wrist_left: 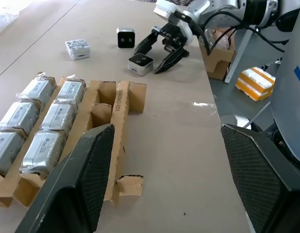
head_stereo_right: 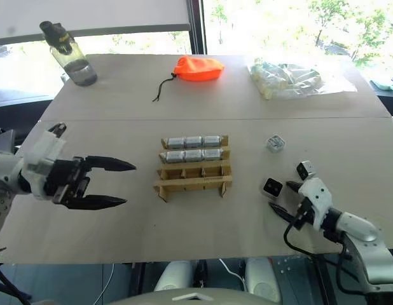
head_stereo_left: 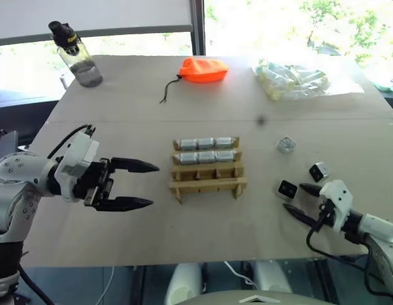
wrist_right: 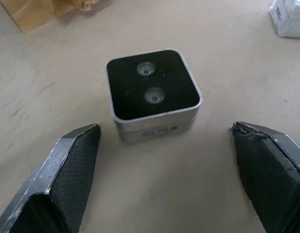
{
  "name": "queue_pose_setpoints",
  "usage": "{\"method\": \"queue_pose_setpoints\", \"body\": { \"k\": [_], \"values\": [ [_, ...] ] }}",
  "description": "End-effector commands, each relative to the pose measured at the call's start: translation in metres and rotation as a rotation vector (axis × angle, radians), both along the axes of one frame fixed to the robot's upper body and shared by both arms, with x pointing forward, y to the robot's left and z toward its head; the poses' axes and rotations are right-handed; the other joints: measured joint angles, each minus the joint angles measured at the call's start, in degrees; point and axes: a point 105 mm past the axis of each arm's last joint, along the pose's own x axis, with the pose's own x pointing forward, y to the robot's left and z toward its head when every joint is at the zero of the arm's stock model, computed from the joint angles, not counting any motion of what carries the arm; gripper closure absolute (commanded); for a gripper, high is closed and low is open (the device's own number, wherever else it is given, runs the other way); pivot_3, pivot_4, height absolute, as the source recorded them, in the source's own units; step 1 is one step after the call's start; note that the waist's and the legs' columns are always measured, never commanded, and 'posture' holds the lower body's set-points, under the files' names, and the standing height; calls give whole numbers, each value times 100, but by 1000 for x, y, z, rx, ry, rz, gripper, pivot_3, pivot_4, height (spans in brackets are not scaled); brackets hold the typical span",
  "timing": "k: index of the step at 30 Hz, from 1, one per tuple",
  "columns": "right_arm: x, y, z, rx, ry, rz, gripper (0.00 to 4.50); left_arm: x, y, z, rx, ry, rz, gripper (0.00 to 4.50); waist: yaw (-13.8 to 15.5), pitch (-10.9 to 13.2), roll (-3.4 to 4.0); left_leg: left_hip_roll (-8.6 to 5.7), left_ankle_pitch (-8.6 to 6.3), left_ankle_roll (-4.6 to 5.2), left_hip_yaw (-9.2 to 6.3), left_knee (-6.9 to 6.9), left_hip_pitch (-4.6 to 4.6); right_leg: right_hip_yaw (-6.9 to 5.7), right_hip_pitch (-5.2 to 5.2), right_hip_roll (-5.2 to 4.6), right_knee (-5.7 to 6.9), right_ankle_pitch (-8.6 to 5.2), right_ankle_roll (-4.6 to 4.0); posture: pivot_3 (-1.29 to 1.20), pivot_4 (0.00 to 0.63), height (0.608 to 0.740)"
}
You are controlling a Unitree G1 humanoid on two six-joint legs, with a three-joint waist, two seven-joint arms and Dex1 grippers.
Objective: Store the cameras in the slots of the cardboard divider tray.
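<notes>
The cardboard divider tray (head_stereo_left: 209,185) sits mid-table. Its two far rows each hold three wrapped silver cameras (head_stereo_left: 207,142); the two near rows stand empty (wrist_left: 122,109). Three loose cameras lie to its right: a wrapped one (head_stereo_left: 285,144), a black-faced one (head_stereo_left: 319,171), and another (head_stereo_left: 287,189) lying with its black, two-lens face (wrist_right: 152,90) up. My right gripper (head_stereo_left: 294,196) is open and low over the table just short of that last camera, a finger (wrist_right: 72,170) on each side. My left gripper (head_stereo_left: 154,185) hovers open to the left of the tray, holding nothing.
A water bottle (head_stereo_left: 79,58) stands at the far left corner. An orange drawstring pouch (head_stereo_left: 204,68) and a clear plastic bag (head_stereo_left: 292,79) of pale items lie along the far side. The table's front edge runs close behind both grippers.
</notes>
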Motion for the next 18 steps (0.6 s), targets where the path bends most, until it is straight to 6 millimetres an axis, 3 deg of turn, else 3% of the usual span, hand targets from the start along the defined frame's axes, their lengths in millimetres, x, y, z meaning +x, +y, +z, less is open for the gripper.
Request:
{"method": "queue_pose_setpoints", "body": {
  "k": [1,6,16,18],
  "values": [
    [-1,2,-4,-12,28,36,187,-4,1,8,14,-46,-13,877,2,-1,-2,0,0,0,1,0,0,0,0,-1,1,0,0,0,150,726],
    [-6,13,-3,-10,49,114,187,-6,6,7,11,-45,6,877,-13,1,-9,1,0,-1,2,0,5,3,0,0,9,3,-3,0,150,726],
    [2,26,8,24,4,135,187,-6,11,3,14,-47,25,877,1,6,-12,2,4,-7,2,0,4,4,-8,1,18,6,-8,0,150,726],
    [2,26,10,27,-13,142,1038,-6,11,2,15,-48,28,811,8,6,-12,1,4,-8,2,0,-2,4,-13,0,18,7,-7,0,150,726]
  ]
}}
